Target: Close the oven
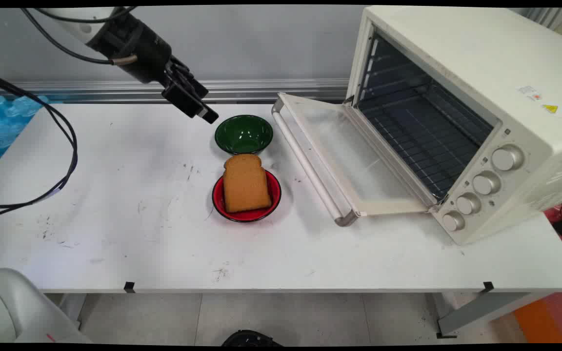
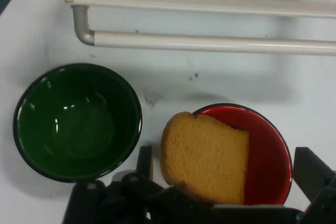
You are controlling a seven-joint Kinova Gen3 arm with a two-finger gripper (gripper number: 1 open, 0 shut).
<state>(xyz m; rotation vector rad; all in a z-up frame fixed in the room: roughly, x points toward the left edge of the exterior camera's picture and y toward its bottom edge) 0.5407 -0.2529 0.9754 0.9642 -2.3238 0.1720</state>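
One white counter carries everything here. At its 3 o'clock side stands a cream toaster oven, its glass door dropped flat onto the counter and the wire rack inside bare. Near the middle sits a red bowl with a slice of toast lying across it, the toast's crown overhanging the rim toward 12 o'clock. Just beyond, at 12 o'clock from the red bowl and nearly touching it, sits a green bowl, nothing in it. The black pincer hangs in the air at 10 o'clock from the green bowl, above the counter, touching nothing. Its fingers stand apart and hold nothing; in the hand view, the toast and red bowl lie between them.
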